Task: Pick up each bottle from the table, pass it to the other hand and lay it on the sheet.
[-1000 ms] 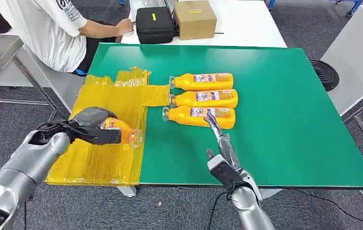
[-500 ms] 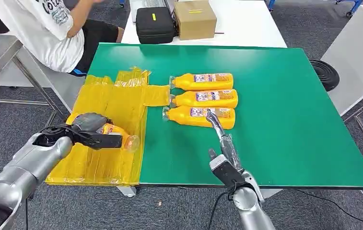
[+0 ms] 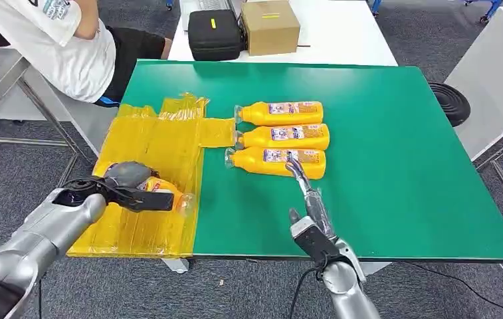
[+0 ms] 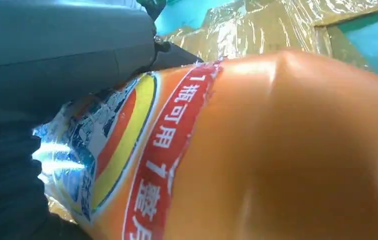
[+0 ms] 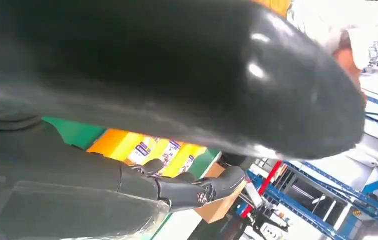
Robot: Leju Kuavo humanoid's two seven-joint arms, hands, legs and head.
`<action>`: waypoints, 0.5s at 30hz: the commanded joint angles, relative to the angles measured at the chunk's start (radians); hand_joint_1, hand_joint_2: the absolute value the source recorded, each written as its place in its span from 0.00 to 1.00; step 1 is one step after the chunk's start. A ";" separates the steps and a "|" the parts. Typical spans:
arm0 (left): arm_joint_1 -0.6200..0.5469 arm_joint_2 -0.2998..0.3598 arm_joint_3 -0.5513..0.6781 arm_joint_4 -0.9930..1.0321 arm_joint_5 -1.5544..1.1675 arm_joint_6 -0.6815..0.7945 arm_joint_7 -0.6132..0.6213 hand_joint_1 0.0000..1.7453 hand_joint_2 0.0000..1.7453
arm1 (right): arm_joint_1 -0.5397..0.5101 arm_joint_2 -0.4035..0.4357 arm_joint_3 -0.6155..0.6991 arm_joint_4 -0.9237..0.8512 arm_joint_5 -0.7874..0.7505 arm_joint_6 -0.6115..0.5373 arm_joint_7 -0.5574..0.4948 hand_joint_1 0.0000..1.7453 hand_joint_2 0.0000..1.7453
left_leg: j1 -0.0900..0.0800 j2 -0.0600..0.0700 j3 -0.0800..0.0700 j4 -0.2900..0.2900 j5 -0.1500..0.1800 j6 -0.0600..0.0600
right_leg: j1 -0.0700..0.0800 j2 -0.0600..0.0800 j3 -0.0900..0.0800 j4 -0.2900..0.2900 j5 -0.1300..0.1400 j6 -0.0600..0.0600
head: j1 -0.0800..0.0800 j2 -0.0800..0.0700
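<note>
My left hand (image 3: 129, 184) grips an orange bottle (image 3: 166, 193) lying sideways low over the yellow sheet (image 3: 149, 149), its clear cap end pointing toward the green table (image 3: 381, 133). Close up, that bottle (image 4: 256, 150) shows its red and blue label, with dark fingers (image 4: 52, 65) wrapped over it. Three more orange bottles lie side by side on the table: the far one (image 3: 280, 112), the middle one (image 3: 283, 136) and the near one (image 3: 276, 161). My right hand (image 3: 305, 199) stands open, fingers stretched toward the near bottle, holding nothing. The bottles (image 5: 152, 150) also appear past the right hand's fingers (image 5: 187, 187).
A person in a white shirt (image 3: 49, 40) sits at the far left. A black case (image 3: 215, 33) and a cardboard box (image 3: 270, 25) stand on the white table behind. The table's right half is bare green.
My left hand has lowered with the bottle toward the sheet's near part. The right hand has hardly moved. The person has drawn an arm back from the black case.
</note>
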 commanded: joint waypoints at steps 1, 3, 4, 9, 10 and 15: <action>-0.002 -0.061 -0.051 0.138 -0.010 0.013 0.007 0.89 1.00 | -0.014 -0.002 -0.025 0.045 0.003 0.005 -0.004 0.00 0.00 | 0.001 0.000 0.006 -0.001 -0.002 0.000 | 0.001 -0.002 0.007 -0.002 -0.001 -0.003 | 0.000 0.000; 0.001 -0.067 -0.052 0.147 -0.012 0.020 0.008 0.85 1.00 | -0.014 -0.003 -0.024 0.049 0.003 0.003 -0.006 0.00 0.00 | 0.000 0.000 0.005 -0.001 -0.001 0.000 | 0.001 -0.002 0.006 -0.002 -0.001 -0.003 | 0.000 0.000; 0.000 -0.071 -0.056 0.155 -0.018 0.025 0.009 0.82 1.00 | -0.015 -0.002 -0.024 0.055 0.002 0.002 -0.008 0.00 0.00 | 0.000 0.000 0.004 -0.001 -0.001 0.000 | 0.000 -0.001 0.005 -0.002 -0.001 -0.002 | 0.000 0.000; -0.005 -0.078 -0.056 0.177 -0.016 0.014 -0.002 0.67 1.00 | -0.017 -0.002 -0.025 0.064 0.001 0.000 -0.010 0.00 0.00 | 0.000 0.000 0.004 -0.001 -0.001 0.000 | 0.001 0.000 0.005 -0.001 -0.001 -0.002 | 0.000 0.000; -0.006 -0.079 -0.056 0.180 -0.017 0.015 -0.002 0.63 1.00 | -0.018 -0.001 -0.025 0.065 0.001 0.000 -0.011 0.00 0.00 | 0.000 0.000 0.007 -0.002 -0.001 0.000 | 0.001 -0.001 0.008 -0.002 -0.001 -0.003 | 0.000 0.000; -0.009 -0.082 -0.060 0.199 -0.012 -0.018 -0.025 0.61 1.00 | -0.026 -0.002 -0.024 0.075 0.001 0.000 -0.013 0.00 0.00 | 0.000 0.001 0.007 -0.002 -0.001 0.000 | 0.001 0.000 0.008 -0.002 -0.001 -0.003 | 0.000 0.000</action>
